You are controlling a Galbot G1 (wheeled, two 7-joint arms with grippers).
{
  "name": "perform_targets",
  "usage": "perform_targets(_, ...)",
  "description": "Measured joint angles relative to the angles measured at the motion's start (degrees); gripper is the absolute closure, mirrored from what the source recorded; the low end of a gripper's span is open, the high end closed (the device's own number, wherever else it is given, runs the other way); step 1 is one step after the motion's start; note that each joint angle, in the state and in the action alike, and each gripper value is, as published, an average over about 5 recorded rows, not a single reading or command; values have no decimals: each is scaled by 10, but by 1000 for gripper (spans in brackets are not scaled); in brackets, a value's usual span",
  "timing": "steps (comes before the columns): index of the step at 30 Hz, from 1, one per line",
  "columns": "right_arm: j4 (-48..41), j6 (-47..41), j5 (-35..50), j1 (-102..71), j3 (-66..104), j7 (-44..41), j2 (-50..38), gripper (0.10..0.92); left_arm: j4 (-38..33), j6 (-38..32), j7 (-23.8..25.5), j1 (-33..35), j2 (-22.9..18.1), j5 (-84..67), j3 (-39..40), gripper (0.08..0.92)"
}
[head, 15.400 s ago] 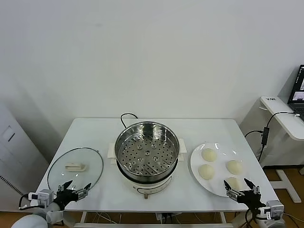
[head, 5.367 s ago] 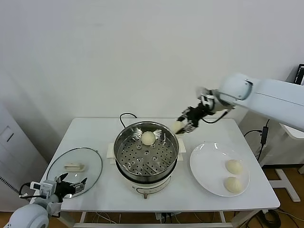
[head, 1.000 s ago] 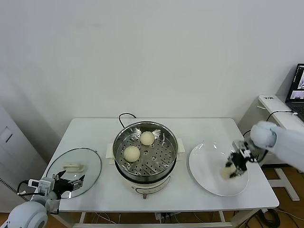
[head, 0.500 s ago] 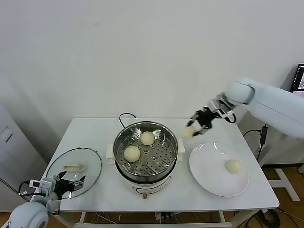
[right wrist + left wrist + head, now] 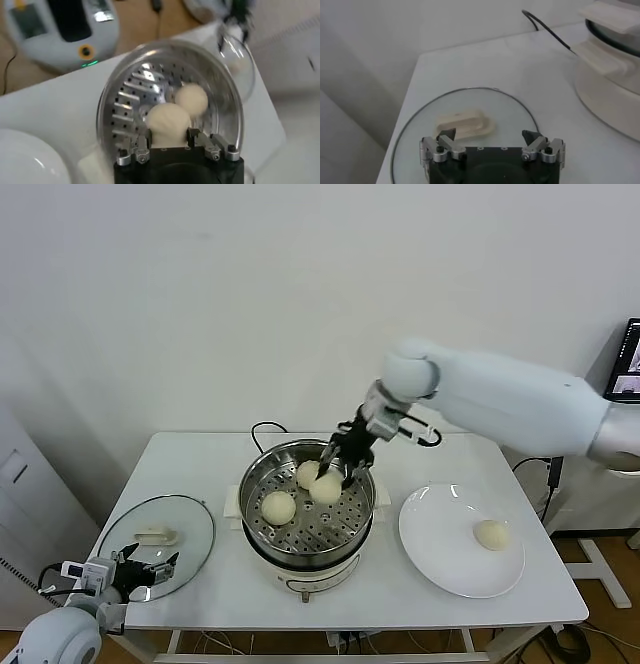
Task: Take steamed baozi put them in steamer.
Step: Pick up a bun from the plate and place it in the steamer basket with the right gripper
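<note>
Left gripper (image 5: 147,569) waits with fingers spread over the one glass lid (image 5: 158,535). One bun (image 5: 490,534) lies on the plate (image 5: 440,559). Right gripper (image 5: 333,470) pinches a bun (image 5: 327,489) inside the steamer (image 5: 307,506), beside two buns (image 5: 278,506) there.

The right claw (image 5: 167,137) hides part of the far side of its baozi (image 5: 167,121).

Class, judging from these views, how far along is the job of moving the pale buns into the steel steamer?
Done: two pale cream buns lie on the shiny steel steamer's perforated tray. In hand: the right gripper holds a third bun over the tray. Left: one bun on the flat white plate. The left gripper waits open by the glass lid.
</note>
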Motion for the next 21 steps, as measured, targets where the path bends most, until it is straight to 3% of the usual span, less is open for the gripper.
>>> perform_targets(12,2,87,-102,-39,14,-7,61,571,4,0,0,-4,0,0,3,177)
perform_targets(21,-5,111,-167,-78,24,-4,86,508,4,-1,0,-2,0,0,2,177)
